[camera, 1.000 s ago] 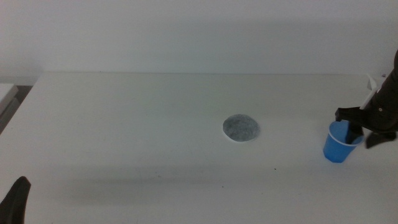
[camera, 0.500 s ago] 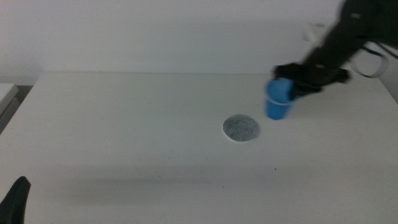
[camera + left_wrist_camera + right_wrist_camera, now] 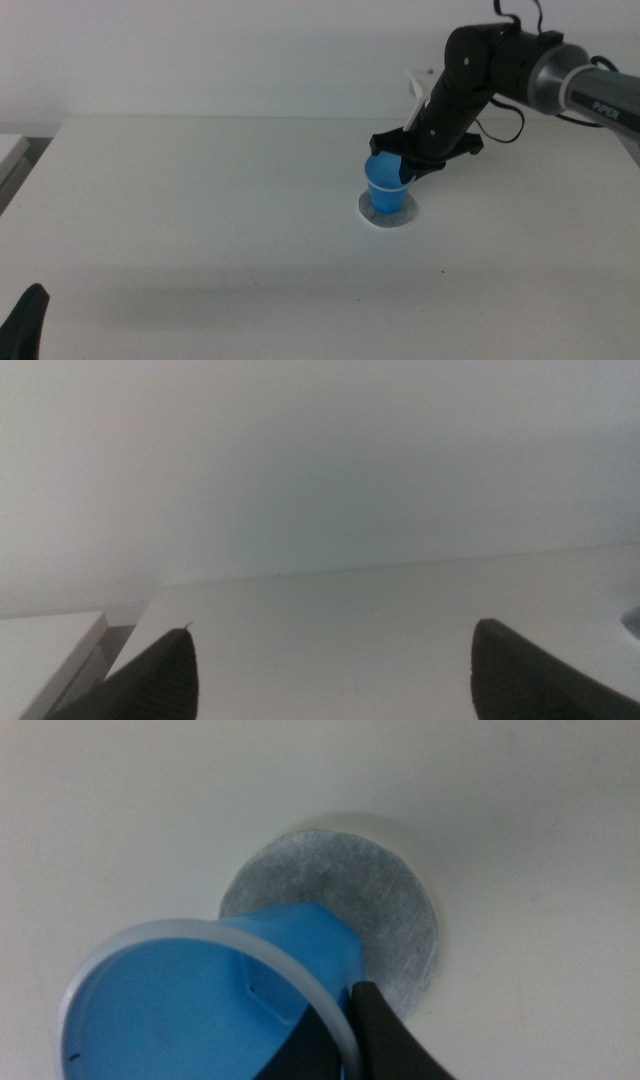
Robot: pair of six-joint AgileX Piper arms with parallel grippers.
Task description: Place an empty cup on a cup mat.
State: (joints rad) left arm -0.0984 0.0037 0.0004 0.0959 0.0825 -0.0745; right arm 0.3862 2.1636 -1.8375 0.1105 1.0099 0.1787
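The blue cup (image 3: 385,186) hangs in my right gripper (image 3: 407,166) directly over the speckled grey cup mat (image 3: 388,214), near the table's middle. Its base overlaps the mat; I cannot tell whether it touches. In the right wrist view the cup (image 3: 190,1010) is tilted and empty, with the mat (image 3: 370,910) just beyond its base. The right gripper (image 3: 345,1035) is shut on the cup's wall, one jaw inside the rim and one outside. My left gripper (image 3: 25,322) waits at the front left corner; the left wrist view shows its jaws (image 3: 335,630) wide apart and empty.
The white table (image 3: 200,220) runs to a pale wall at the back. A white ledge (image 3: 10,150) sits beyond the table's left edge. The right arm (image 3: 520,70) reaches in from the upper right with a cable above it.
My right gripper carried the cup from the table's right side, up and leftward, then down over the cup mat. The left gripper has not moved.
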